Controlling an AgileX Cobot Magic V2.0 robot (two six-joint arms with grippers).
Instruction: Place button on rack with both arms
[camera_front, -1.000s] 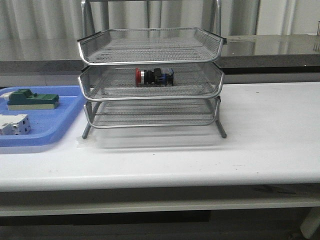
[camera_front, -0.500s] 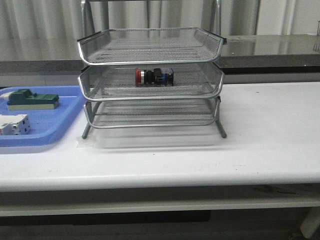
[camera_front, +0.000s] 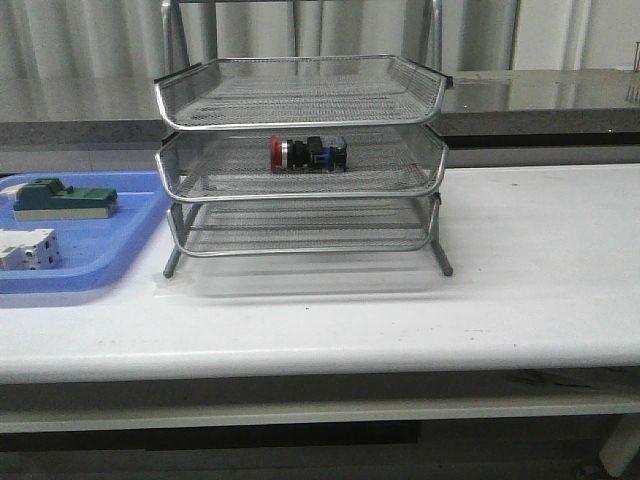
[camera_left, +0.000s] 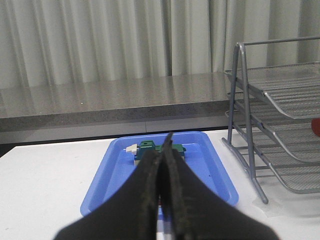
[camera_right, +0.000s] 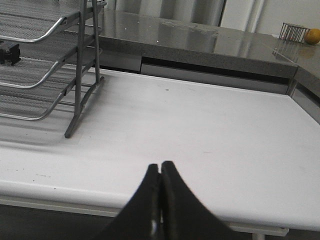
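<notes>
On rack (camera_front: 300, 130) middle tier: button (camera_front: 308, 153) lying flat; my left gripper (camera_left: 162, 150) and right gripper (camera_right: 160, 172) clenched empty, best kept clear.

Rack (camera_front: 300, 130): silver wire mesh, bright chrome rims and uprights. Button (camera_front: 308, 153): glossy red head, silver metal collar, matt black body, blue rear block. Tray (camera_front: 110, 250) at left of frame: smooth blue plastic, faint sheen. Table (camera_front: 520, 280): smooth white, satin, lightly scuffed. Counter (camera_front: 540, 95) at upper right: polished speckled grey stone, reflective. Gripper fingers (camera_left: 172, 195): matt black.
</notes>
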